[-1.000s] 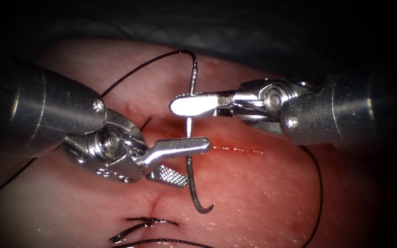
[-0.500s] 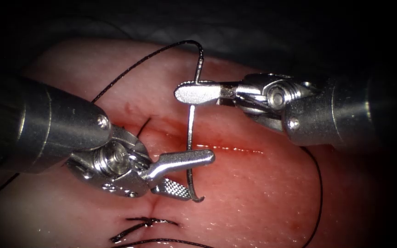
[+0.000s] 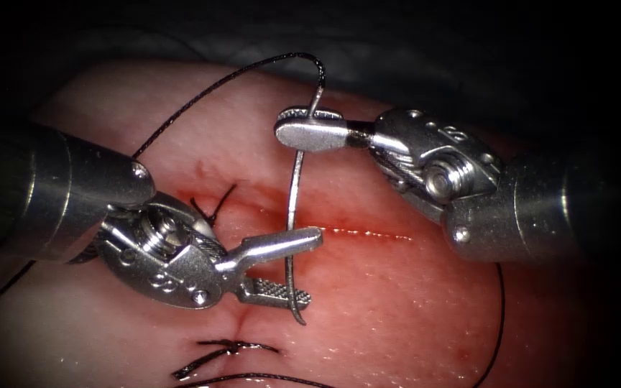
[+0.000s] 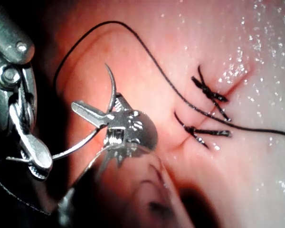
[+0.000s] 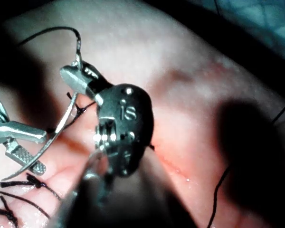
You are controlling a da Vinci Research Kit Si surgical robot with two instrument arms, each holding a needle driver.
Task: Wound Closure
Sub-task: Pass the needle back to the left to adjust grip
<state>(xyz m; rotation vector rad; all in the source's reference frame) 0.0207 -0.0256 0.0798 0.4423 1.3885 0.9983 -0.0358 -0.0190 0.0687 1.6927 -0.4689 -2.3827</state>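
Both tools shifted, right tool (image 3: pixel 309 129) jaws grip needle (image 3: pixel 295 215) tail, left tool (image 3: pixel 292 269) jaws agape.

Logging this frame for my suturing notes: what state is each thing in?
Right arm's tool: shut on the curved steel needle near its thread end.
Left arm's tool: jaws open around the needle near its tip, holding nothing.
Needle: clear of the tissue.
Black thread: slack, trailing from the needle.
Cut: open, wet with red fluid.
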